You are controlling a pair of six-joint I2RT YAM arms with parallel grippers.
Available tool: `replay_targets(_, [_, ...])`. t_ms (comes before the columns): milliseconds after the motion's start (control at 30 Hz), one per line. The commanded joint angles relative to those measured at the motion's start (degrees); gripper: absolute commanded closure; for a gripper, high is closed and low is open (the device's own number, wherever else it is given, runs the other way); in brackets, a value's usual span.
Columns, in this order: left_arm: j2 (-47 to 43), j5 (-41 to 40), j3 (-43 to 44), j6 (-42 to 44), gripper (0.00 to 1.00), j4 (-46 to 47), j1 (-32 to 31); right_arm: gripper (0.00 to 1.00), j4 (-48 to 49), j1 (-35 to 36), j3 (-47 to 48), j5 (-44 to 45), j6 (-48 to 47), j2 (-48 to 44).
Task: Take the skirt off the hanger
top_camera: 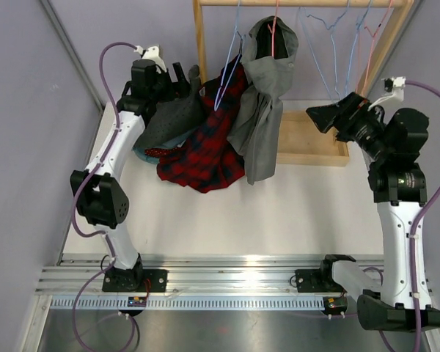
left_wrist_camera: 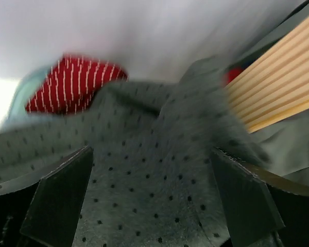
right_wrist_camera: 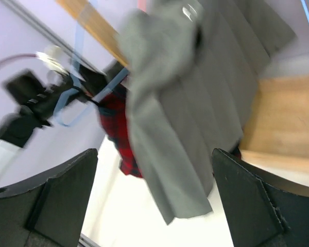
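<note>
A grey pleated skirt (top_camera: 260, 110) hangs from a pink hanger (top_camera: 273, 29) on the wooden rack (top_camera: 200, 37) at the far centre. Just to its left, a red plaid skirt (top_camera: 205, 147) droops from a blue hanger (top_camera: 227, 81) onto the desk (top_camera: 279, 213). The left gripper (top_camera: 187, 79) has its fingers apart over dotted grey cloth (left_wrist_camera: 144, 180). The right gripper (top_camera: 319, 117) hovers to the right with its fingers apart.

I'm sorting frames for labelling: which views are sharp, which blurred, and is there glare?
Top external: sharp, with glare on the metal rail at the near edge. Left wrist: motion-blurred, the dotted grey fabric and wooden slats smeared. Right wrist: blurred too, the grey pleated garment soft-edged.
</note>
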Motion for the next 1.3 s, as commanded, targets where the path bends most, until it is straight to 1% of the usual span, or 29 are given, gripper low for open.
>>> replay_targets(0, [-8.68, -3.07, -3.55, -2.88, 0.01, 2.32, -0.05, 0.00, 4.61, -0.03, 8.85, -5.12, 0.17, 2.56])
replay_targets(33, [-10.90, -3.78, -9.14, -2.35, 0.01, 2.93, -0.31, 0.01, 4.87, -0.03, 10.44, -5.99, 0.61, 3.71])
replay_targets(67, [-13.70, -5.97, -11.63, -2.17, 0.01, 3.37, -0.66, 0.01, 4.61, 0.06, 12.11, -6.26, 0.70, 4.94])
replay_targets(100, [-16.08, -7.99, -13.66, -2.09, 0.01, 2.94, -0.93, 0.01, 4.61, 0.06, 15.87, -6.27, 0.61, 7.99])
replay_targets(133, [-21.06, -8.88, -18.46, -2.08, 0.01, 2.24, -1.19, 0.00, 4.43, 0.06, 17.91, -6.44, 0.79, 9.77])
replay_targets(167, [-23.64, -9.50, -20.60, -2.00, 0.01, 1.19, -1.37, 0.00, 3.74, 0.06, 19.93, -6.53, 0.70, 11.61])
replay_targets(200, [-26.10, -10.63, -23.23, -1.91, 0.01, 0.14, -1.98, 0.00, 3.55, 0.15, 24.30, -6.88, 0.70, 15.54])
replay_targets(233, [-31.35, -11.08, -27.61, -1.91, 0.01, -1.61, -2.51, 0.01, 3.29, 0.32, 26.52, -7.06, 0.53, 17.67])
replay_targets(267, [-33.57, -11.35, -30.09, -1.82, 0.01, -2.68, -3.12, 0.01, 2.68, 0.59, 30.72, -6.88, 0.44, 21.61])
replay_targets(333, [-40.50, -13.10, -34.05, -1.21, 0.01, -6.61, -5.93, 0.03, 2.24, 1.64, 35.05, -6.36, -0.18, 25.67])
replay_targets(367, [-42.80, -14.24, -37.72, -1.29, 0.01, -8.12, -6.98, 0.04, 1.54, 2.08, 37.24, -5.83, -0.44, 27.69])
replay_targets(400, [-44.83, -16.16, -39.33, -1.47, 0.01, -9.53, -9.43, 0.05, 1.10, 2.43, 41.53, -5.13, -1.14, 31.45])
replay_targets(433, [-46.59, -16.97, -41.17, -1.38, 0.01, -12.41, -10.59, 0.06, 0.48, 4.18, 43.75, -3.82, -1.41, 33.49])
replay_targets(467, [-50.26, -17.93, -43.97, -1.56, 0.01, -13.92, -11.73, 0.07, -0.66, 5.76, 45.95, -3.20, -1.84, 37.25])
replay_targets(500, [-51.86, -19.94, -45.39, -1.82, 0.01, -15.42, -13.48, 0.08, -1.54, 6.82, 50.49, -2.58, -3.07, 39.21])
replay_targets(567, [-56.24, -22.06, -47.51, -2.87, 0.01, -19.55, -14.72, 0.08, -4.44, 9.54, 56.91, 0.05, -4.39, 44.47])
replay_targets(600, [-57.75, -23.38, -49.60, -3.66, 0.01, -20.87, -15.34, 0.09, -4.79, 10.25, 58.35, 2.32, -5.70, 45.80])
replay_targets(700, [-61.70, -26.72, -52.17, -7.34, 0.01, -25.61, -15.52, 0.10, -4.19, 12.36, 60.73, 7.43, -7.64, 49.33])
replay_targets(733, [-62.59, -26.56, -54.09, -7.71, 0.01, -26.41, -15.52, 0.11, -3.75, 12.71, 61.08, 10.23, -8.17, 50.03])
replay_targets(800, [-64.70, -26.73, -56.12, -7.88, 0.01, -26.33, -15.61, 0.15, -2.78, 13.24, 61.35, 12.88, -8.44, 51.53])
replay_targets(833, [-65.23, -26.99, -57.61, -7.80, 0.01, -25.63, -15.69, 0.16, -2.08, 13.25, 61.26, 13.24, -8.44, 51.88])
replay_targets(1000, [-65.33, -25.77, -57.53, -7.18, 0.01, -24.40, -15.87, 0.22, 1.00, 14.91, 62.22, 14.91, -8.00, 54.69])
replay_targets(1167, [-65.58, -24.62, -57.89, -7.36, 0.01, -24.04, -15.87, 0.35, 1.00, 16.85, 66.87, 15.88, -8.00, 59.43])
replay_targets(1267, [-66.64, -24.36, -58.24, -7.27, 0.01, -23.61, -15.87, 0.45, 0.74, 17.64, 69.95, 16.14, -7.47, 61.80])
